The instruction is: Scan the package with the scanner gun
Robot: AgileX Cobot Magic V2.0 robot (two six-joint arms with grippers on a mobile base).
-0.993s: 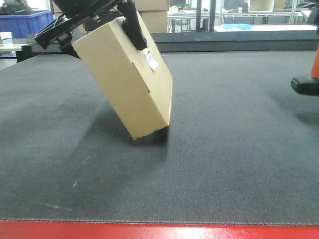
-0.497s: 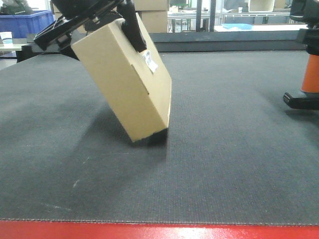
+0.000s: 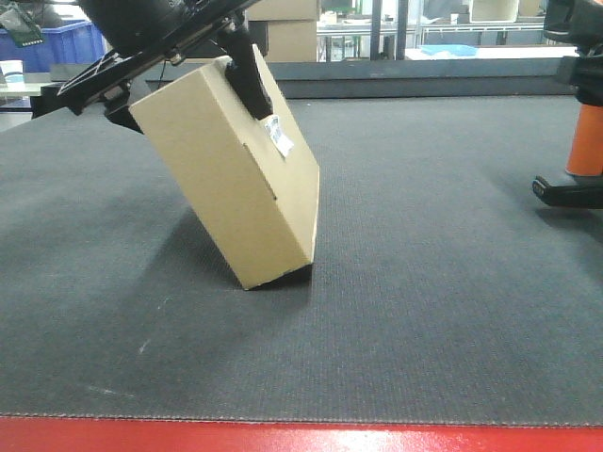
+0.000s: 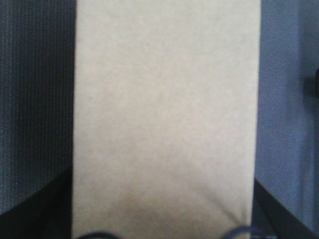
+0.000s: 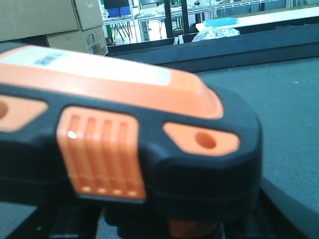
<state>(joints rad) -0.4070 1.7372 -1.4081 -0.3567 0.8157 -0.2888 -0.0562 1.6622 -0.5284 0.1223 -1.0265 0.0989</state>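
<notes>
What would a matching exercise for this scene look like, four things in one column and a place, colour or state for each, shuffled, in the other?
Things:
1. package
2. scanner gun
3. barcode label
4. blue crate

Descriptions:
A. white, high on the box's side face
B. far background, upper left
C. tilted, top end clamped by the left gripper
D. orange handle, at the right edge of the front view

Pairs: 1-C, 2-D, 3-A, 4-B
</notes>
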